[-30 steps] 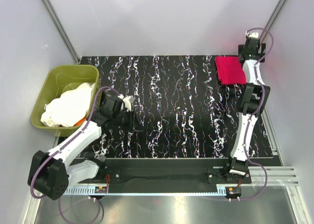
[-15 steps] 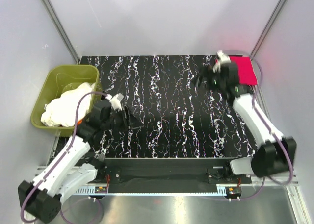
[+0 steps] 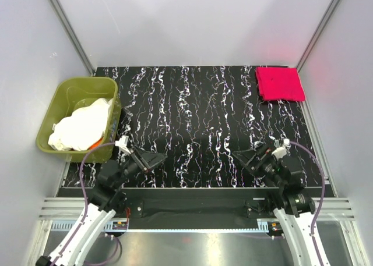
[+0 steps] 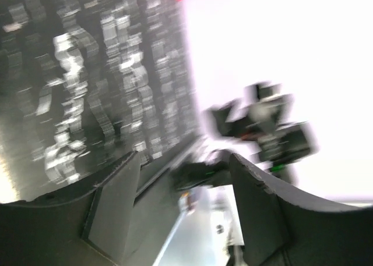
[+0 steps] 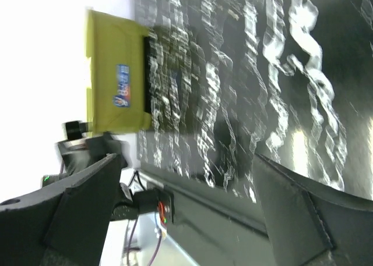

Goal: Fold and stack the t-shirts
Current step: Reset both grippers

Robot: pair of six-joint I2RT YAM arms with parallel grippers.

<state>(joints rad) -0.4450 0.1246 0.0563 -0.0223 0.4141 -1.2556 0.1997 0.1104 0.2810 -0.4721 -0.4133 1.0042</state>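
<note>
Top external view: the red t-shirt [image 3: 281,84] lies folded flat in the far right corner of the black marbled worktop [image 3: 198,109]. The white t-shirts [image 3: 81,126] are a crumpled heap inside the olive-green tub [image 3: 65,89] at the left edge, with a bit of something orange poking out near the front of the pile. Both arms sit low at the near edge, well away from any cloth. The left tool [image 3: 152,159] points right along the near side and the right tool [image 3: 247,159] points left, so they face each other across the middle.

Left wrist view is pretty blurry, but its fingers [image 4: 113,208] stand apart with nothing between them, just worktop behind. In the right wrist view the fingers [image 5: 309,219] are spread really wide, also holding nothing, and you can see the tub's side wall with a small blue label.
</note>
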